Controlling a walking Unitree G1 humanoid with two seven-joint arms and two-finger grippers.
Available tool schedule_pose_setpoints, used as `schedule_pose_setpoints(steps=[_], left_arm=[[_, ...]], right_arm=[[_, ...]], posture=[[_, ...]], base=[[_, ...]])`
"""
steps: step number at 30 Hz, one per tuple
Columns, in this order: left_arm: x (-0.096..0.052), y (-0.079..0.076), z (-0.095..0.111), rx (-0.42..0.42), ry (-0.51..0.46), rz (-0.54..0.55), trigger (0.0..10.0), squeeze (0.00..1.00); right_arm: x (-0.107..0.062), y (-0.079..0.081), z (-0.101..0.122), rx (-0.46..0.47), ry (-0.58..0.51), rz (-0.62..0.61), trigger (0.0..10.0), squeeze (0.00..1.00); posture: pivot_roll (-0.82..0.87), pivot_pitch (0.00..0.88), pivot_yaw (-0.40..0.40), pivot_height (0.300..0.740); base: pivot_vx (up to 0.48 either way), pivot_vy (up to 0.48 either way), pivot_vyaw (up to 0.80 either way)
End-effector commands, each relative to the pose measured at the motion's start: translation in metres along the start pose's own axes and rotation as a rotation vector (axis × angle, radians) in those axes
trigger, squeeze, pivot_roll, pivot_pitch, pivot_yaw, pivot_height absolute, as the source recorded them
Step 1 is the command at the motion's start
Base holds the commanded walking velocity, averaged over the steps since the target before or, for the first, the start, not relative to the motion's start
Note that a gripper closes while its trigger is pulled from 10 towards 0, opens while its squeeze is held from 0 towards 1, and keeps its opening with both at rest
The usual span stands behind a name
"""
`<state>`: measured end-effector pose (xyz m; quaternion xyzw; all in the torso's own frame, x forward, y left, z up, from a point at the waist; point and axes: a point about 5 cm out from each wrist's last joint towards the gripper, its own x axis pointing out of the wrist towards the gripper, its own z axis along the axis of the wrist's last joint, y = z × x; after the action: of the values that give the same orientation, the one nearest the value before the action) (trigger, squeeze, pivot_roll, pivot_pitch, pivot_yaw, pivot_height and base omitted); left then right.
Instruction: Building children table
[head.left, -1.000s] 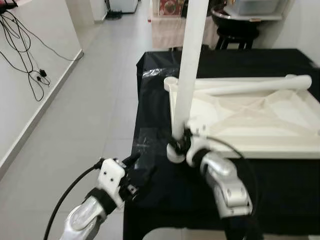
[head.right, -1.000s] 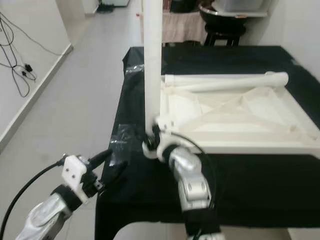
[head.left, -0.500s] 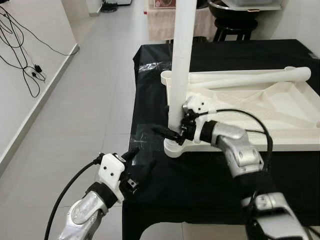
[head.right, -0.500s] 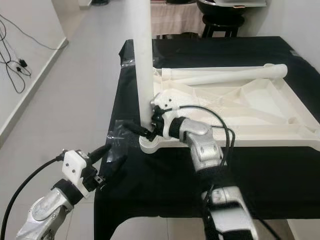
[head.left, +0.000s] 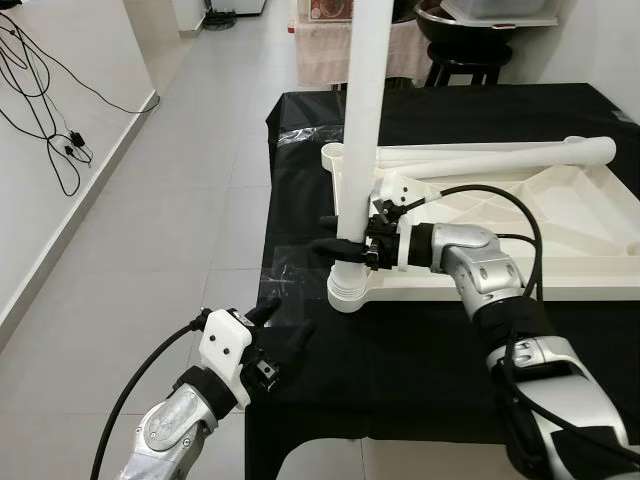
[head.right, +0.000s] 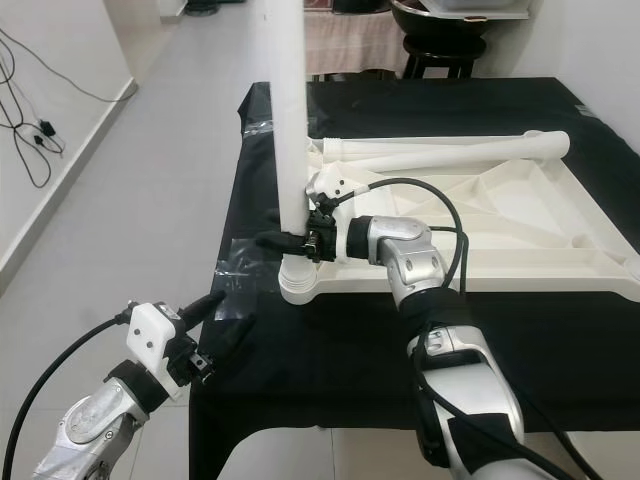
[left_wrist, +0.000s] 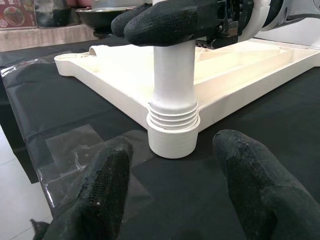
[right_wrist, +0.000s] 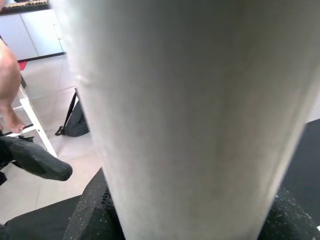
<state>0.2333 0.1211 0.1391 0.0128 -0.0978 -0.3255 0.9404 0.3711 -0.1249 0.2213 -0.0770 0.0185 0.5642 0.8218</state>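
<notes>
Right gripper (head.left: 335, 243) clenched round upright white table leg (head.left: 362, 120), fingers either side just above its threaded end. Leg stands in corner socket (left_wrist: 172, 140) of the upturned white tabletop (head.left: 560, 270) lying on black cloth (head.left: 400, 340). Second leg (head.left: 480, 155) lies across tabletop's far side, well beyond the jaws. Left gripper (left_wrist: 170, 200) released, fingers spread, low over cloth edge, socket just ahead between them, not touching.

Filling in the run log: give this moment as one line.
right gripper: shut on upright leg | leg in tabletop corner socket | left gripper: open, idle at table edge
</notes>
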Motion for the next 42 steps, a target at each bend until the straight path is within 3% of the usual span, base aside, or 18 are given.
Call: schedule_pose_setpoints(steps=[1,10,12,13,15,18,20,21,25,26,29,30,31,32,37,40,41,42], left_arm=[[-0.002,-0.002,0.000,0.005,0.003,0.000,10.0,0.00],[-0.003,-0.001,0.000,0.005,0.004,-0.001,10.0,0.00],[-0.005,0.001,0.000,0.007,0.007,0.000,10.0,0.00],[-0.005,0.001,0.000,0.007,0.007,0.000,10.0,0.00],[-0.006,0.004,0.000,0.011,0.008,0.004,10.0,0.00],[-0.006,0.005,0.000,0.011,0.009,0.005,10.0,0.00],[-0.006,0.005,-0.001,0.013,0.013,0.007,10.0,0.00],[-0.004,0.005,-0.003,0.016,0.019,-0.001,10.0,0.00],[-0.004,0.007,-0.003,0.023,0.017,0.014,10.0,0.00],[-0.004,0.008,-0.003,0.028,0.014,0.026,10.0,0.00],[-0.003,0.008,-0.002,0.031,0.011,0.035,10.0,0.00],[-0.003,0.008,-0.002,0.031,0.010,0.037,10.0,0.00],[-0.002,0.008,-0.002,0.031,0.010,0.036,10.0,0.00],[-0.002,0.008,-0.002,0.030,0.011,0.032,10.0,0.00],[-0.002,0.008,-0.002,0.030,0.012,0.028,10.0,0.00],[-0.001,0.008,-0.002,0.029,0.012,0.023,10.0,0.00],[-0.001,0.008,-0.002,0.028,0.012,0.023,10.0,0.00],[-0.001,0.008,-0.002,0.028,0.012,0.023,10.0,0.00]], right_arm=[[-0.003,0.000,-0.002,0.007,-0.005,0.006,0.0,0.00],[-0.018,-0.002,-0.009,-0.023,-0.008,-0.102,0.0,0.00],[-0.014,0.007,-0.020,0.045,-0.105,-0.440,0.0,0.00],[-0.014,0.007,-0.020,0.045,-0.105,-0.440,0.0,0.00],[0.013,0.082,-0.078,0.231,-0.031,-0.696,0.0,0.00],[0.017,0.102,-0.086,0.276,-0.012,-0.746,0.0,0.00],[0.020,0.093,-0.082,0.219,-0.001,-0.708,0.0,0.00],[0.016,0.067,-0.074,0.143,0.015,-0.699,0.0,0.00],[0.015,0.061,-0.071,0.129,0.018,-0.698,0.0,0.00],[0.014,0.061,-0.069,0.120,0.013,-0.708,2.6,0.00],[0.014,0.062,-0.069,0.116,0.012,-0.716,2.6,0.00],[0.013,0.061,-0.069,0.138,0.003,-0.710,10.0,0.00],[0.013,0.064,-0.066,0.169,-0.015,-0.725,10.0,0.00],[0.014,0.066,-0.060,0.193,-0.044,-0.706,10.0,1.00],[0.015,0.069,-0.053,0.208,-0.073,-0.688,10.0,1.00],[0.021,0.065,-0.020,0.043,-0.111,-0.367,10.0,1.00],[0.017,0.061,-0.015,-0.076,-0.067,-0.261,10.0,0.46],[0.017,0.061,-0.015,-0.076,-0.067,-0.261,10.0,0.46]], posture=[[-0.07,0.160,0.011,0.740],[-0.07,0.159,0.015,0.740],[-0.08,0.154,0.007,0.740],[-0.08,0.154,0.007,0.740],[-0.08,0.159,0.021,0.740],[-0.08,0.159,0.021,0.740],[-0.09,0.127,0.031,0.740],[-0.07,0.126,0.010,0.740],[-0.08,0.126,0.015,0.740],[-0.08,0.125,0.012,0.740],[-0.08,0.125,0.012,0.740],[-0.08,0.122,0.015,0.740],[-0.07,0.124,0.019,0.740],[-0.07,0.123,0.025,0.740],[-0.07,0.123,0.025,0.740],[-0.06,0.128,0.035,0.740],[-0.05,0.127,0.031,0.740],[-0.05,0.127,0.031,0.740]], base=[[0.000,0.000,0.00],[0.000,0.000,0.00],[0.000,0.000,0.00],[0.000,0.000,0.00],[0.000,0.000,0.00],[0.000,0.000,0.00],[0.000,0.000,0.00],[0.000,0.000,0.00],[0.000,0.000,0.00],[0.000,0.000,0.00],[0.000,0.000,0.00],[0.000,0.000,0.00],[0.000,0.000,0.00],[0.000,0.000,0.00],[0.000,0.000,0.00],[0.000,0.000,0.00],[0.000,0.000,0.00],[0.000,0.000,0.00]])
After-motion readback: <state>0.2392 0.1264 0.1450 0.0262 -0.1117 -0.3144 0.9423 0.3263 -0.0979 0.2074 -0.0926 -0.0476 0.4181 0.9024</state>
